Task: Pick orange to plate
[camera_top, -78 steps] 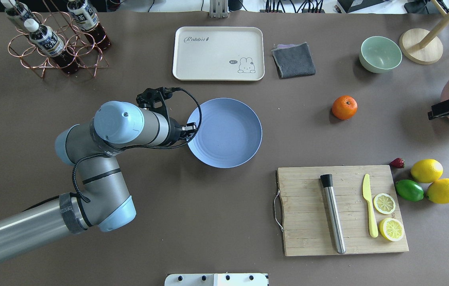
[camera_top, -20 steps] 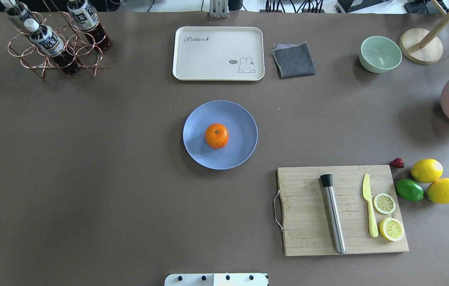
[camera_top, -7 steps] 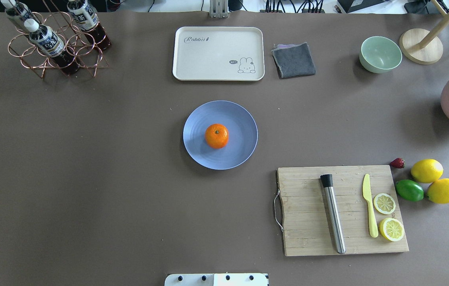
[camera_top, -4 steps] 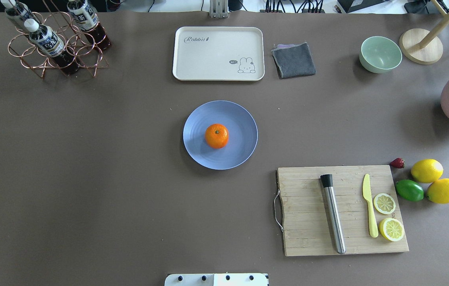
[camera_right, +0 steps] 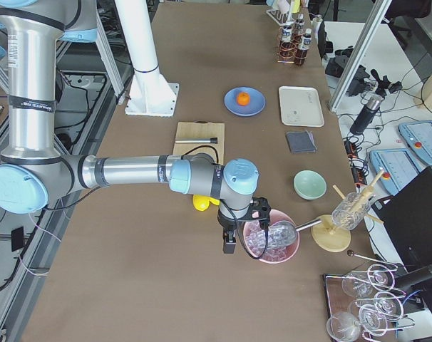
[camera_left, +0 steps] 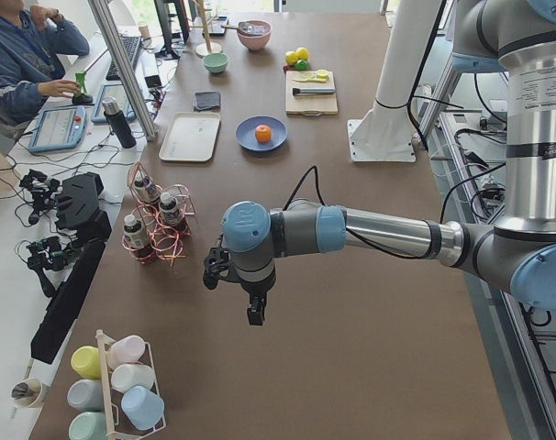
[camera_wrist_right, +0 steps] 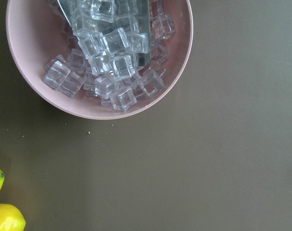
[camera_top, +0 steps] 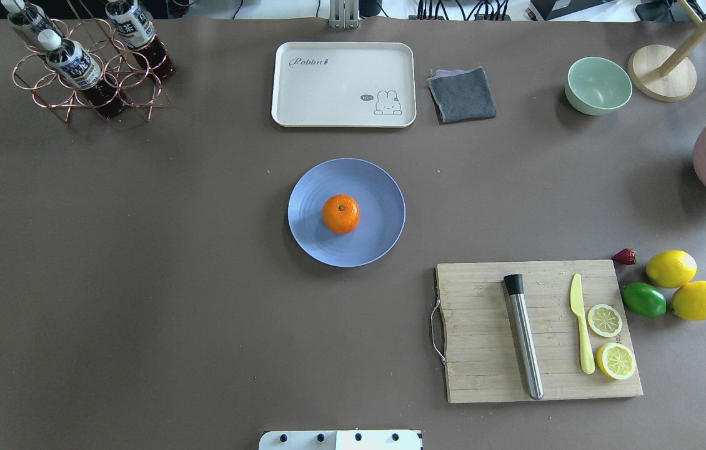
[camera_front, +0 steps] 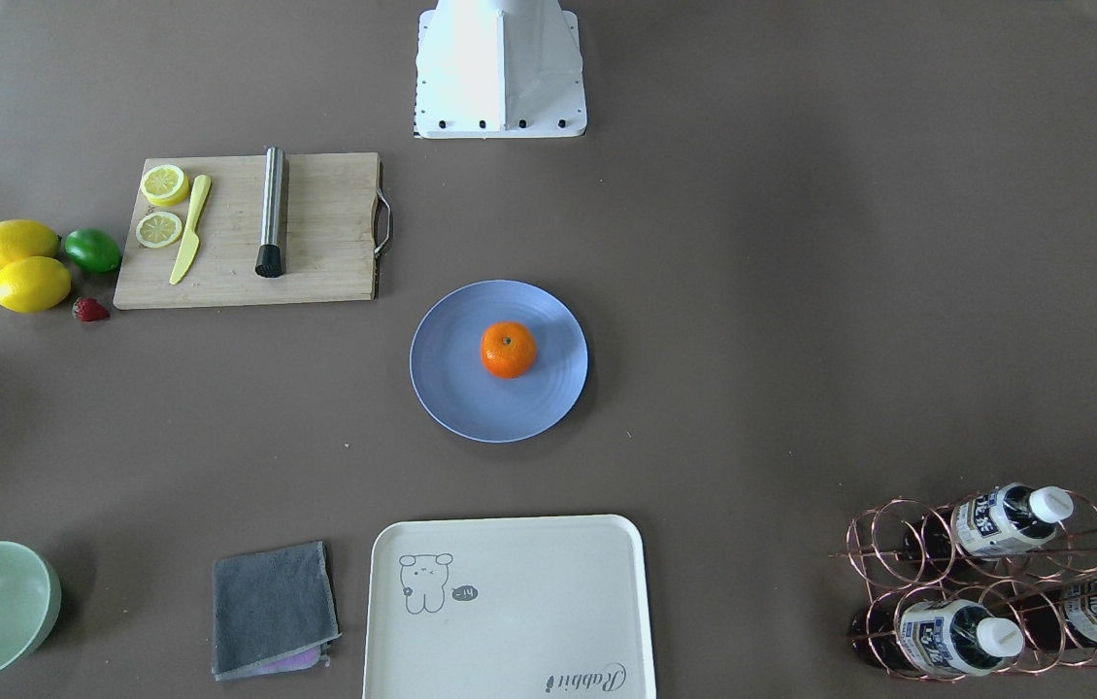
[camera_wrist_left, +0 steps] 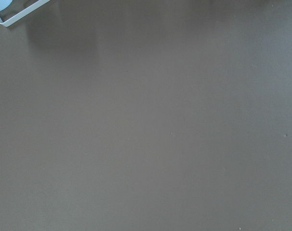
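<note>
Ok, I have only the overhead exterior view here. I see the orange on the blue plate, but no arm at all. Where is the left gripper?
Observer: In the exterior left view the left gripper hangs over bare table towards the robot's left end, far from the plate and the orange.
Operator: Is it open or shut?
Observer: I cannot tell. Its wrist camera shows almost only table surface, no fingers.
Operator: And the right one?
Observer: The exterior right view shows the right gripper close by the pink bowl. Its wrist camera looks down on the ice cubes inside that bowl.
</note>
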